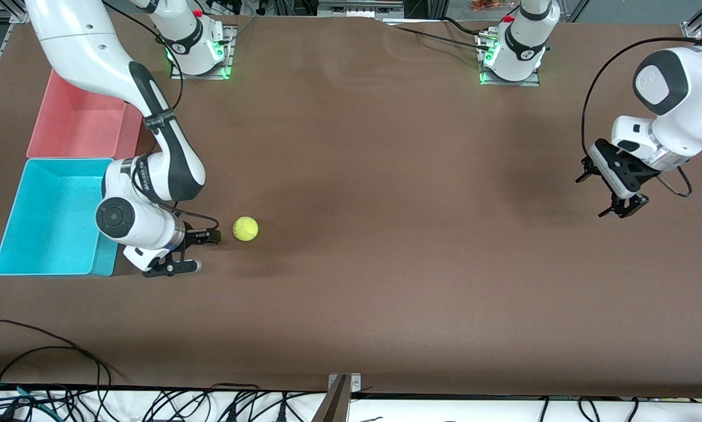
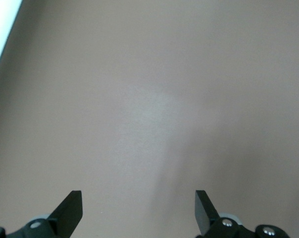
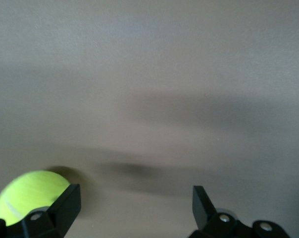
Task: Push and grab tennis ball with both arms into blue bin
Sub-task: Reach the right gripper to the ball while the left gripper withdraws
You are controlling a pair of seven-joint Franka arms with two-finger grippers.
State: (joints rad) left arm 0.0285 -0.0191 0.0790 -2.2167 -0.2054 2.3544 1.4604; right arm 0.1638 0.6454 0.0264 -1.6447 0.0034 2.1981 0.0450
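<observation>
The fuzzy yellow-green tennis ball (image 1: 246,228) sits on the brown desk (image 1: 386,205), just beside the right claw (image 1: 201,251), outside its spread fingers, near the cyan-blue plastic bin (image 1: 51,220). The left claw (image 1: 611,190) hangs spread, well apart.

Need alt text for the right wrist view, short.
A yellow-green tennis ball rests on the brown table, just outside one finger of the open right gripper and partly hidden by it. Nothing lies between the two black fingers, only bare table and soft shadows.
</observation>
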